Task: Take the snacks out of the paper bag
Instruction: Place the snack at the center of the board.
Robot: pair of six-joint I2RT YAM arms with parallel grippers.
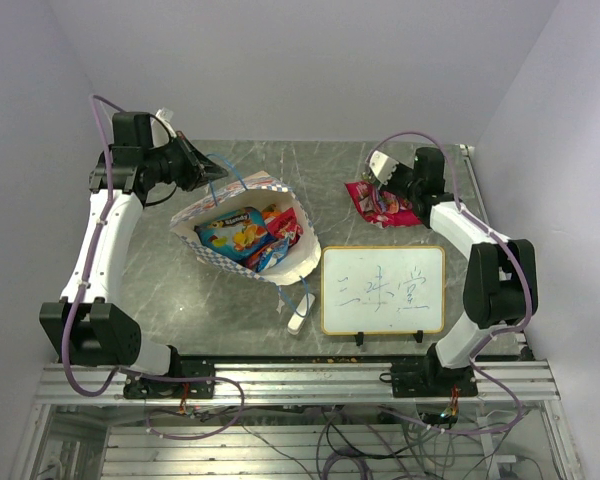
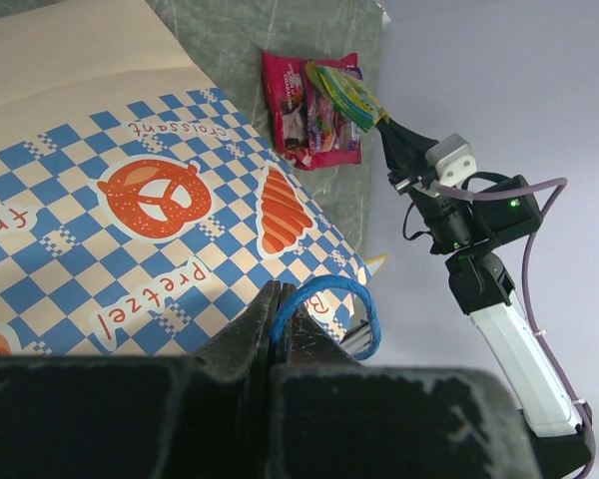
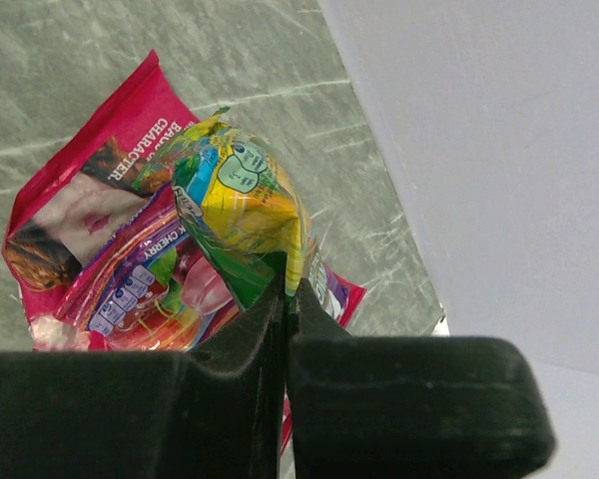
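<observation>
The right hand (image 3: pixel 285 289) is pinching shut on a corner of a yellow-green packet (image 3: pixel 242 205), its fingers meeting on the crinkled foil. The packet is hanging just above the pink packets (image 3: pixel 90 200), which are lying on the surface (image 3: pixel 130 60) near its far right edge, well apart from the bag. The step in hand looks like setting this snack down with the others. To do it well, the hand should be lowering until the packet is resting on the pile, or just beside it, before letting go. That way the packet is not dropping and sliding toward the edge running close by on the right.

The left hand (image 2: pixel 283 309) is clamping the blue cord handle (image 2: pixel 324 286) of the bag (image 2: pixel 130 220), with the loop sticking out between its fingers. From above, the bag is leaning over with its mouth gaping upward. A blue packet (image 1: pixel 232 232) and red packets (image 1: pixel 280 225) are showing inside, so the task seems only partly done. The left hand is best holding the handle steady and taut, so that the mouth is standing open for the next reach. A whiteboard (image 1: pixel 383 290) and an eraser (image 1: pixel 298 318) are lying near the bag's mouth. The right arm should be passing above them on its way back.
</observation>
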